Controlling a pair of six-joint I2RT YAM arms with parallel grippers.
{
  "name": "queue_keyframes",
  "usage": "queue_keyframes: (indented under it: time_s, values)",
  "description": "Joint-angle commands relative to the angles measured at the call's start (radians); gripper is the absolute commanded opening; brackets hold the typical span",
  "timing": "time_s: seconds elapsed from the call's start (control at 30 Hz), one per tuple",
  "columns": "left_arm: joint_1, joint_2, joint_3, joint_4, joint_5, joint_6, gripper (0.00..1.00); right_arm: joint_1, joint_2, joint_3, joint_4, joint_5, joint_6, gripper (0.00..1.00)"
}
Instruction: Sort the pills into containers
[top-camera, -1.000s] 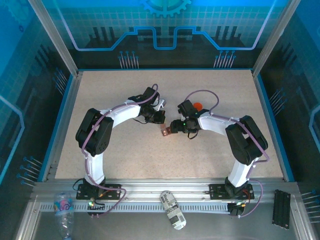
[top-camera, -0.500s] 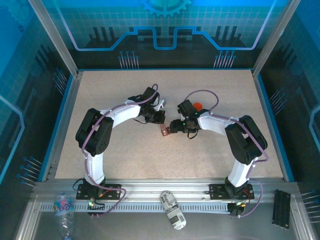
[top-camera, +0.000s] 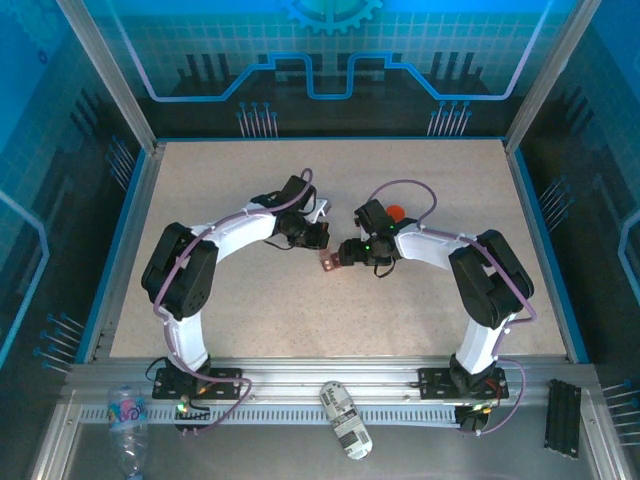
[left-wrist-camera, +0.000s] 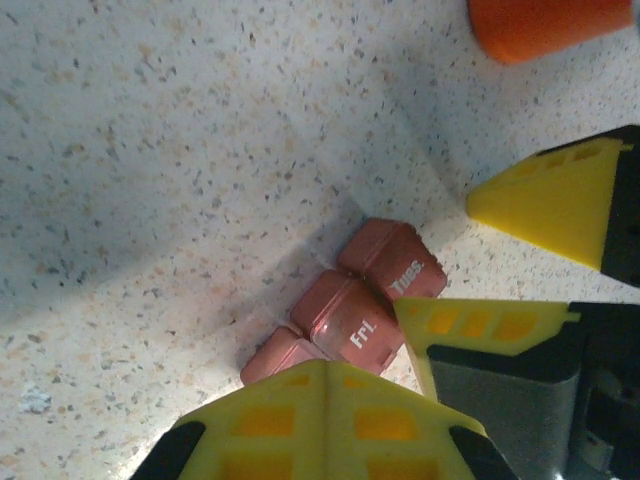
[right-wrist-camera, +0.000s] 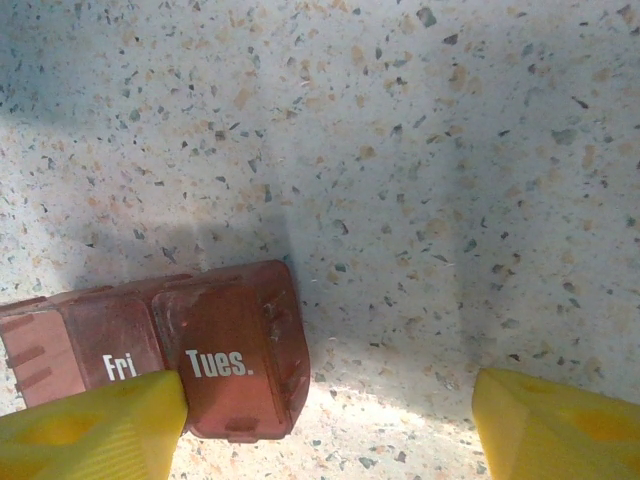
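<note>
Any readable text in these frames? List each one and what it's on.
"Tues." in white print, on the end lid of the pill box.
"Fri" in white print, on the lid next to it on the same box; the left wrist view shows a dot after it.
The label on the white bottle lying on the front rail is too small to read.
The coloured label on the clear bottle is also too small to read.

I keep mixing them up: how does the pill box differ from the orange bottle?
The pill box is dark red-brown; the orange bottle is bright orange. The pill box is blocky and lettered Fri and Tues.; the orange bottle looks rounded, with no lettering visible. Both rest on the speckled table.
</note>
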Motion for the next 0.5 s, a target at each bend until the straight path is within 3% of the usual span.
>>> queue_keyframes:
  time_s: [0.0,0.47]
  values:
    - [-0.011,-0.036,-0.035,-0.003,0.028,-0.008,0.00,0.013,0.040,0.006,-0.031,0.013,0.009,0.77]
    - [-0.045,-0.060,-0.084,0.021,0.031,-0.027,0.00,0.013,0.052,0.018,-0.036,0.009,0.012,0.76]
